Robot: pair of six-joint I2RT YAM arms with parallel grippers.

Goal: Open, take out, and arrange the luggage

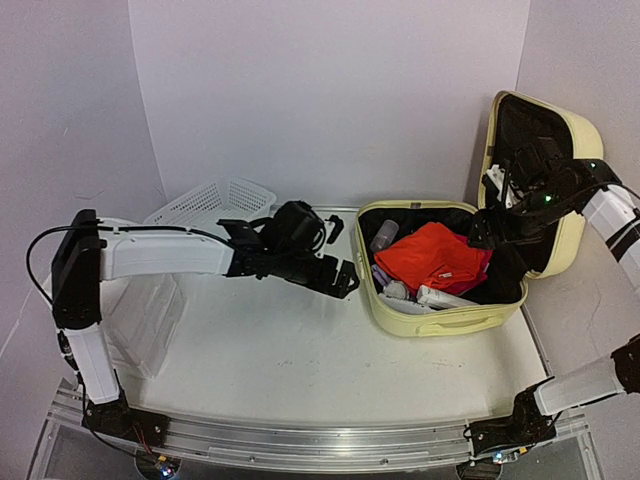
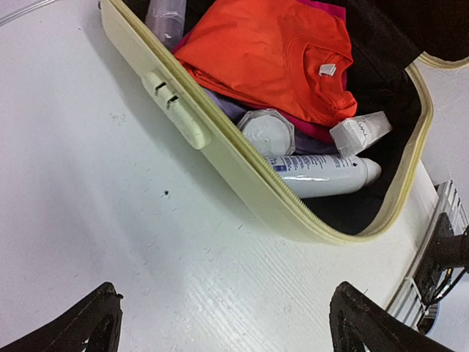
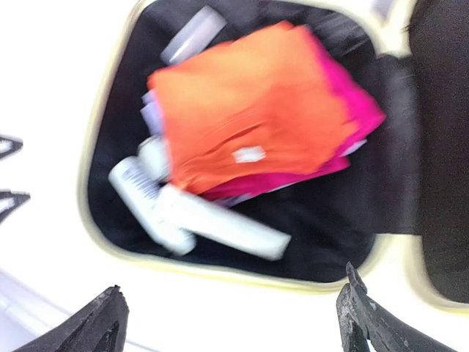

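Yellow luggage (image 1: 440,322) open, bottle (image 2: 322,172) print illegible; left gripper (image 2: 225,292) and right gripper (image 3: 231,284) spread, empty.

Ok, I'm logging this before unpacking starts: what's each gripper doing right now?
Left gripper: open, holding nothing.
Right gripper: open, holding nothing.

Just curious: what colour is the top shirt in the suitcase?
Orange shirt; left wrist view best.

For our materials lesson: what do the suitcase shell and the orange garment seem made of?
The luggage: probably hard plastic, pale yellow, smooth, faintly glossy, with rigid rounded corners. The orange shirt: soft fabric, perhaps cotton knit, matte, folded, with a sewn neck label.
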